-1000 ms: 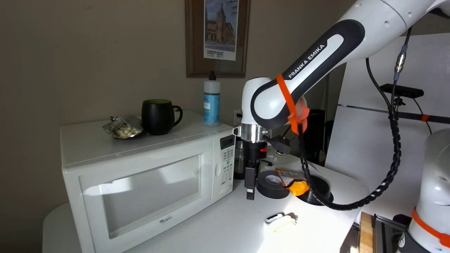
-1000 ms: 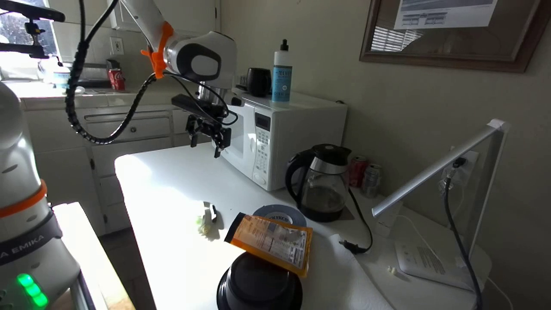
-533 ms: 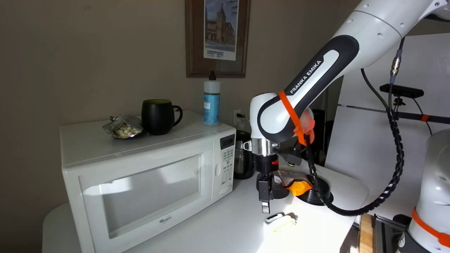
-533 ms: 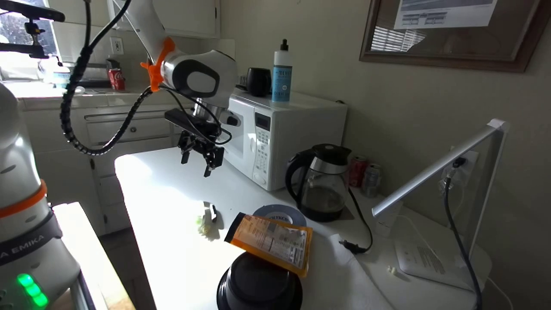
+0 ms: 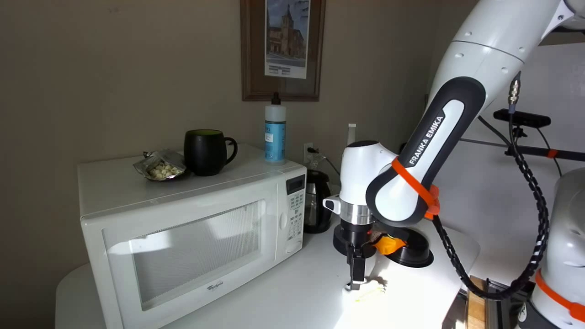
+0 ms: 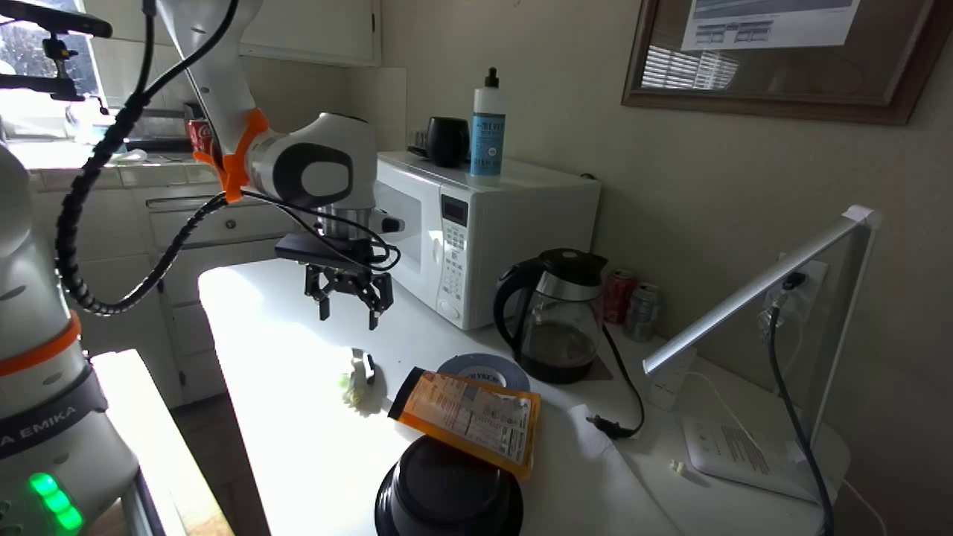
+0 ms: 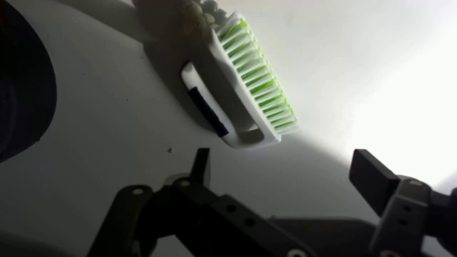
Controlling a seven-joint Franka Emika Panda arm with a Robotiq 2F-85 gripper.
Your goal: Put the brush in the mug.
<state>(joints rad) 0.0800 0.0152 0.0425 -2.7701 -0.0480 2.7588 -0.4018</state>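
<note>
The gripper [image 6: 348, 316] hangs over the white bench [image 6: 417, 335], fingers spread and apart from the scrub brush [image 7: 251, 84], which lies nearer the robot-side edge than the wall-side one. The wrist view shows green-and-white bristles that glare blurs in both exterior views. In an exterior view the black mug [image 5: 204, 153], upright atop the Whirlpool microwave [image 5: 196, 240], displays its green inside.

The hand [image 6: 349, 316] has come lower in both exterior views; at lower right in an exterior view, it now hides part of the brush [image 5: 371, 289].
</note>
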